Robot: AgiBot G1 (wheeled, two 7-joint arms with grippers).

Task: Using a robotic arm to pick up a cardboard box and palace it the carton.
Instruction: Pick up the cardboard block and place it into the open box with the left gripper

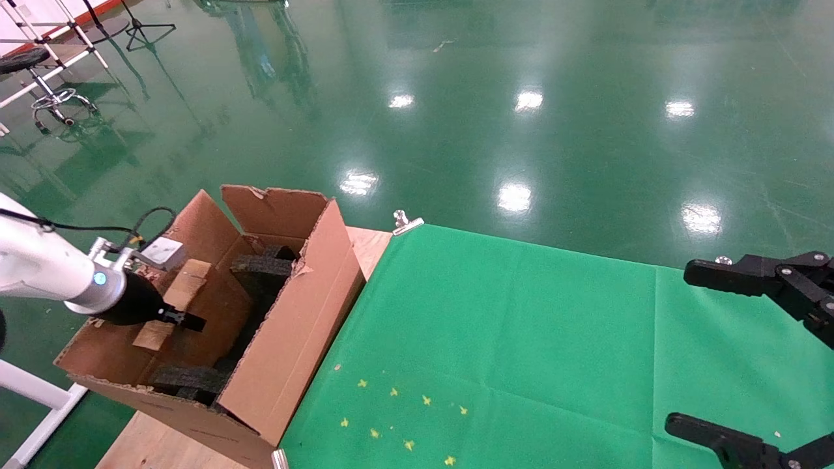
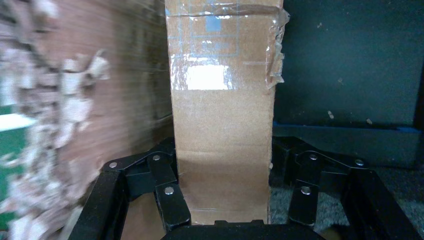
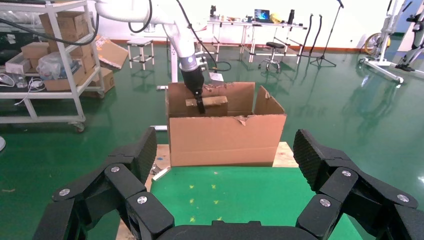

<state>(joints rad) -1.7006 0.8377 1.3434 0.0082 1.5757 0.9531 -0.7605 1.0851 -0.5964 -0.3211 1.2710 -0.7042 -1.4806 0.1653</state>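
Note:
The white robotic arm (image 1: 39, 264) reaches over the carton (image 1: 306, 312), a large brown box with tall flaps at the table's left end. Its black left gripper (image 1: 181, 318) is shut on the cardboard box (image 1: 186, 283), held tilted inside the carton's opening above black foam blocks (image 1: 260, 268). In the left wrist view the cardboard box (image 2: 222, 125) fills the gap between the fingers (image 2: 167, 192) of the left gripper (image 2: 223, 165), with taped, peeling paper at its far end. My right gripper (image 1: 677, 348) stays open at the right edge, over the green cloth. The right wrist view shows the carton (image 3: 225, 140) and held cardboard box (image 3: 212, 104) from afar.
A green cloth (image 1: 521, 339) with several small yellow star marks (image 1: 397, 417) covers the wooden table (image 1: 368, 244). A metal clip (image 1: 407, 221) pins its far corner. Shiny green floor lies beyond. Shelves with boxes (image 3: 55, 55) stand far behind the carton.

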